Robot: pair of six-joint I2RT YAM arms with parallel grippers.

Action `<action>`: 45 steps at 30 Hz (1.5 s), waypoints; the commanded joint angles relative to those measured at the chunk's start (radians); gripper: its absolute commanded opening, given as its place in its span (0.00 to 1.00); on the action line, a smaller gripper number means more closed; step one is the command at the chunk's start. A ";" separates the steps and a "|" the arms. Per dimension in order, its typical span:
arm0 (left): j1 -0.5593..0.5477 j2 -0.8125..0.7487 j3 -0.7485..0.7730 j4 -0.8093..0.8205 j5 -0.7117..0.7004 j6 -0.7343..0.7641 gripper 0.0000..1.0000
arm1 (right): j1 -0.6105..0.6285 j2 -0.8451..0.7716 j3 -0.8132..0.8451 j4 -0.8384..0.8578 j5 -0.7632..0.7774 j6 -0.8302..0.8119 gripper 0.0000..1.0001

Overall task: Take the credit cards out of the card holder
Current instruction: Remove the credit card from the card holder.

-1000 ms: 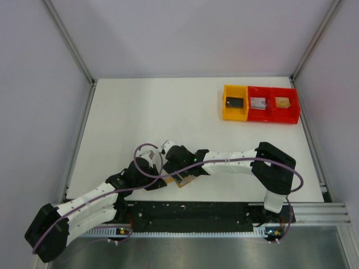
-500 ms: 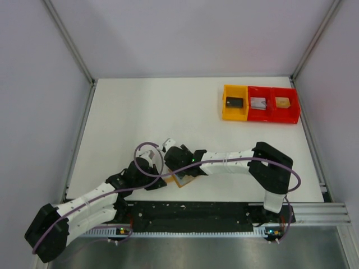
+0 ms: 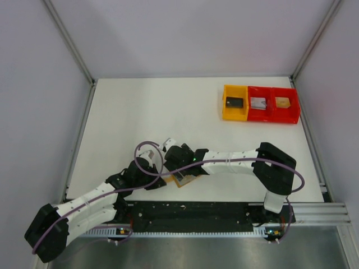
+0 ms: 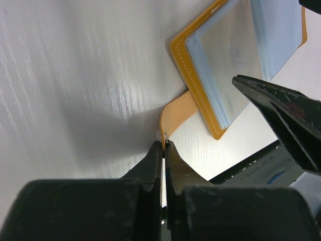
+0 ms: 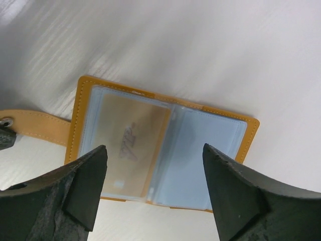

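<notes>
The white table (image 3: 168, 112) is carrying the tan-orange card holder (image 5: 165, 150), which is lying open, inner face up, close to the near edge. At the far right, a yellow tray (image 3: 225, 103), a middle red tray (image 3: 259, 117) and an end red tray (image 3: 285, 117) are sitting in one touching row.

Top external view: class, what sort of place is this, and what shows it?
Probably a robot lab work cell: a white table boxed in by plain panels on metal framing, the left arm and right arm bolted at its near edge, and a row of coloured trays.
</notes>
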 commanded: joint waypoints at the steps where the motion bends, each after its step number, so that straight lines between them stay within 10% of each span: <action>1: -0.001 0.007 0.029 -0.005 -0.019 0.012 0.00 | 0.023 -0.021 0.066 0.021 -0.040 0.024 0.77; 45: -0.001 -0.027 0.024 -0.028 -0.038 -0.005 0.00 | 0.076 0.169 0.194 -0.221 0.254 0.075 0.78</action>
